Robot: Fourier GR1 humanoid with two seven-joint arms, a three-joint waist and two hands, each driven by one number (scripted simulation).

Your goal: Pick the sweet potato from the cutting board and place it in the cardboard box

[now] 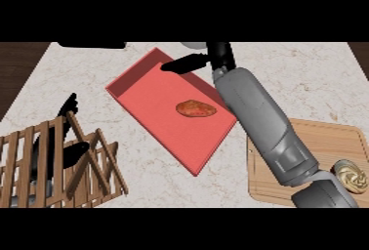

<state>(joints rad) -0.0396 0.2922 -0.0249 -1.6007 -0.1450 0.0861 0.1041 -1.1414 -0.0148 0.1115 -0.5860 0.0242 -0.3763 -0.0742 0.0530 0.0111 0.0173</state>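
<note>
Item 1 — sweet potato (196,109): lies inside the red box (173,110), on its floor, right of centre, clear of the walls. Nothing touches it. Judged delivered; the task's "cardboard box" shows as a red, open-topped tray-like box set askew on the desk (302,73).

Item 2 — right hand (198,61): over the box's far corner, fingers relaxed and stretched out toward view left, pinching nothing. Grey forearm runs diagonally from lower right across the box's right edge. Position suggests release is done and hand is free to pull back; apart from the potato.

Item 3 — cutting board (317,141): pale wood, lower right, partly under the forearm. Potato no longer on it. Carries one round tan object (350,176) near its right edge, id. unclear, not part of task.

Item 4 — left hand (69,105): view left, behind the wooden slatted crate (57,161), fingers up, mostly hidden by slats; open or closed, can't tell. Appears parked, out of the way of the working arm.

Item 5 — dark object (92,45) at desk's far edge, upper left; cut off, id. unknown.

Status est.: placement complete; remaining step prob. arm withdrawal w/o clipping the box wall.
</note>
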